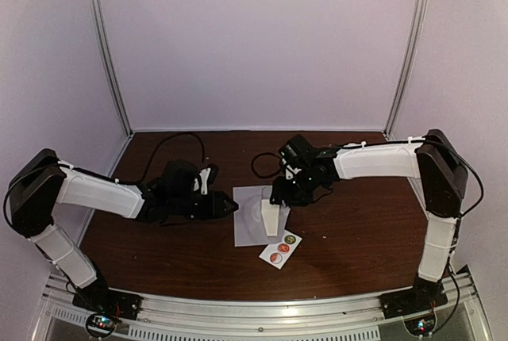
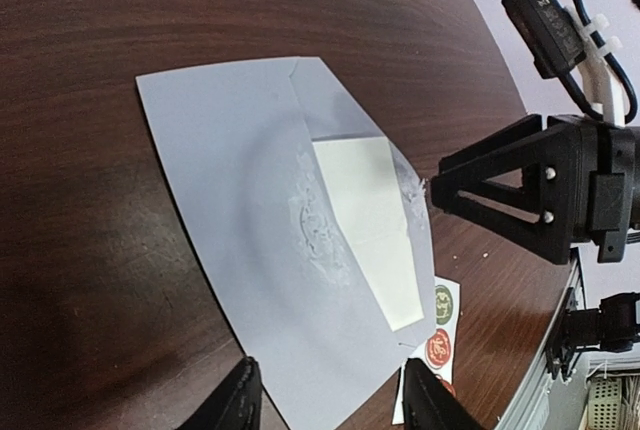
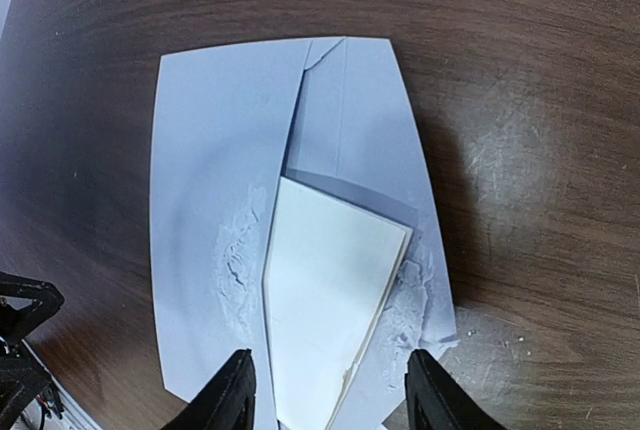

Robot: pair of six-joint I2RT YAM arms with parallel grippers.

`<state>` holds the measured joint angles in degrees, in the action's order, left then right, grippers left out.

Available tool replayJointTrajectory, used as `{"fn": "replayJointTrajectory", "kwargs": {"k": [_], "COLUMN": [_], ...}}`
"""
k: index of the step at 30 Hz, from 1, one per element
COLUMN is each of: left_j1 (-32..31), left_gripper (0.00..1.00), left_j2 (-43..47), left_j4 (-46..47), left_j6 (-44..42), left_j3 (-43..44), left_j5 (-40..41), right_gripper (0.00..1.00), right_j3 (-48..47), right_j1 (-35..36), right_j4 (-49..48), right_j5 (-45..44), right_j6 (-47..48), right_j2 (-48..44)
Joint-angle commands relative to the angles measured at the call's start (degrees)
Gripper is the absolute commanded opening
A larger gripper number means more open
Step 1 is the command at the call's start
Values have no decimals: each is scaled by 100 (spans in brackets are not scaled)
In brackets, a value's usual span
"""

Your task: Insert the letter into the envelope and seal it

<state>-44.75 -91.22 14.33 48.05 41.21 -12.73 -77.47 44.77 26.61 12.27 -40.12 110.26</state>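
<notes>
The pale grey envelope [image 1: 248, 218] lies flat on the brown table, and also shows in the left wrist view [image 2: 240, 210] and the right wrist view [image 3: 205, 170]. The cream folded letter [image 3: 330, 290] lies on it at the opening, one long edge against the flap's edge; it also shows from the left wrist [image 2: 370, 220] and from above [image 1: 270, 216]. My right gripper [image 3: 332, 400] is open and hovers over the letter, a finger on each side, not touching it. My left gripper [image 2: 335, 405] is open over the envelope's left edge [image 1: 235, 207].
A small white strip of round red and green stickers [image 1: 280, 249] lies just in front of the envelope, partly under its corner in the left wrist view [image 2: 440, 325]. The paper is torn and rough beside the letter. A black cable loops at the back of the table [image 1: 171, 147].
</notes>
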Motion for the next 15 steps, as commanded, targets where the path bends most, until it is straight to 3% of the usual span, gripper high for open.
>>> {"fn": "replayJointTrajectory", "kwargs": {"k": [1, 6, 15], "left_j1": [109, 184, 328], "left_gripper": [48, 45, 39], "left_j2": [-150, -437, -913], "left_j4": [39, 210, 153], "left_j6": [-85, -48, -235], "left_j3": [193, 306, 613], "left_j5": [-59, -178, -316], "right_gripper": [50, 40, 37], "right_j3": [7, -23, -214], "right_j1": [40, 36, 34], "right_j4": [137, -43, -69], "right_j5": [-411, -365, -400], "right_j6": [115, 135, 215], "right_j2": [-137, 38, 416]}}
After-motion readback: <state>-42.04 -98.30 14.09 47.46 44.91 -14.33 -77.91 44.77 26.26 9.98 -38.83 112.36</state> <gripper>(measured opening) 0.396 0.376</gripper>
